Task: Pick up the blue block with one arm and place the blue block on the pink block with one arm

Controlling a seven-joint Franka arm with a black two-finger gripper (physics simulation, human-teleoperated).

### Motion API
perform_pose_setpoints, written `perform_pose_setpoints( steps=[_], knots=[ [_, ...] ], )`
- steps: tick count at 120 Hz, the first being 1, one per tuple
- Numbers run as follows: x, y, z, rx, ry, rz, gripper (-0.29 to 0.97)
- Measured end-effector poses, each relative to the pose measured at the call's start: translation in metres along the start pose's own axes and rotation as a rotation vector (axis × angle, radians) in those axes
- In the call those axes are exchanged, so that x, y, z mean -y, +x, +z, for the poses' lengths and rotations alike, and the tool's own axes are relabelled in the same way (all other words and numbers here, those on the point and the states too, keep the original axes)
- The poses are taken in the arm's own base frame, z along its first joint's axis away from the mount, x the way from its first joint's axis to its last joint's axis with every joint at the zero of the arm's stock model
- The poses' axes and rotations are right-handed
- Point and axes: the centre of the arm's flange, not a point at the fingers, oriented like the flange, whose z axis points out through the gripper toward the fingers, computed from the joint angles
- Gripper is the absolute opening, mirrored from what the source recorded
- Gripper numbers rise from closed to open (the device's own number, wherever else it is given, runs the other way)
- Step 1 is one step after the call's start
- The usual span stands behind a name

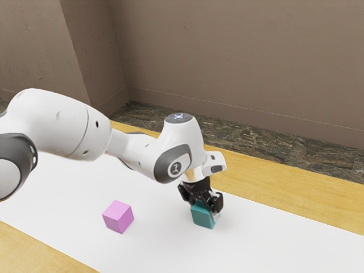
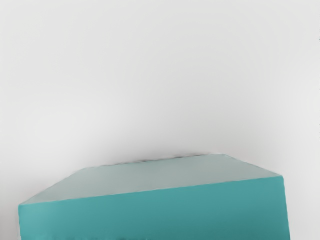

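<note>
Blue block (image 2: 155,210) close under the hand, sitting on white-topped table (image 1: 273,239), end effector (image 1: 206,206) lowered onto its top, clamped or spread cannot tell, pink block (image 1: 118,216) at nine o'clock, well apart.

1. The claw (image 1: 206,203) is down over the blue block (image 1: 203,216). On the exterior view's clock face, the pink block (image 1: 118,216) stands at 9 o'clock from it, well apart.
2. Between the two blocks the table (image 1: 284,239) lies bare, an open lane.
3. At 3 and 6 o'clock there is more bare table.
4. At 10 o'clock the arm's own forearm (image 1: 142,151) hangs over the table.
</note>
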Motion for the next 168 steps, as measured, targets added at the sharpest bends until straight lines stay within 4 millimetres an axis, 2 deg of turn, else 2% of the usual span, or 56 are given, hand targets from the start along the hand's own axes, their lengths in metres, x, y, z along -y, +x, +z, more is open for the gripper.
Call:
perform_pose_setpoints(
  steps=[10, 18, 29, 43, 57, 67, 78, 114, 168],
  knots=[
    [0.006, 0.001, -0.018, -0.024, 0.001, -0.010, 0.30],
    [0.026, -0.010, -0.044, -0.044, 0.004, -0.041, 0.29],
    [0.074, -0.052, -0.087, -0.064, 0.011, -0.120, 0.30],
    [0.127, -0.110, -0.130, -0.087, 0.024, -0.224, 0.32],
    [0.157, -0.142, -0.147, -0.093, 0.063, -0.298, 0.33],
    [0.173, -0.150, -0.147, -0.075, 0.085, -0.340, 0.35],
    [0.182, -0.153, -0.131, -0.023, 0.082, -0.357, 0.35],
    [0.187, -0.141, -0.109, 0.042, 0.100, -0.268, 0.34],
    [0.194, -0.135, -0.103, 0.063, 0.100, -0.169, 0.35]
  ],
)
